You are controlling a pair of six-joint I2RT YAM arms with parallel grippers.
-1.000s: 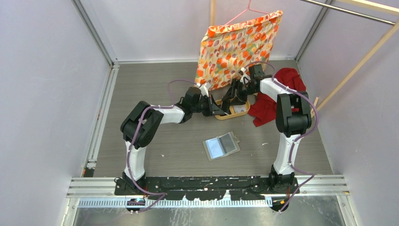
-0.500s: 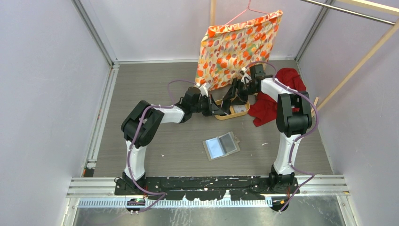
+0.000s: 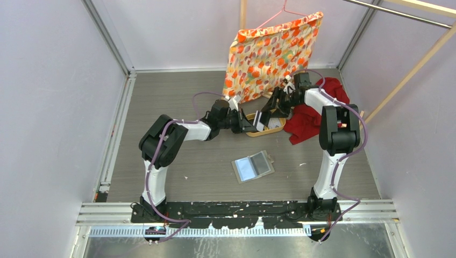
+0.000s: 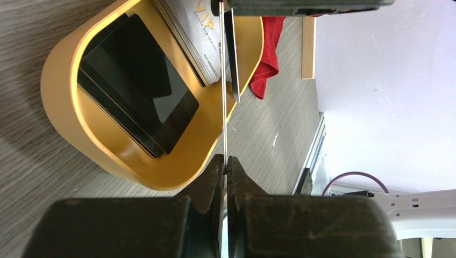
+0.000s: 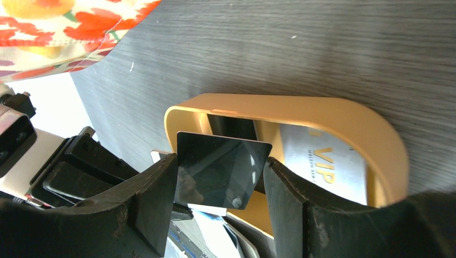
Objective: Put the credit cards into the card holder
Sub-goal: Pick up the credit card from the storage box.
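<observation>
The tan oval tray holds black credit cards and pale "VIP" cards. My left gripper is shut on a thin white card, seen edge-on and standing above the tray's rim. My right gripper is shut across the edges of a black card, held upright over the tray and right beside the white card. In the top view the two grippers meet at the tray. The card holder lies open on the floor, nearer the bases.
A floral cloth hangs on a pink hanger just behind the tray. A red cloth lies to the tray's right under the right arm. Walls enclose the grey floor on three sides.
My right gripper has moved slightly to the right, still over the tray, with the black card in it. The left arm has barely moved.
</observation>
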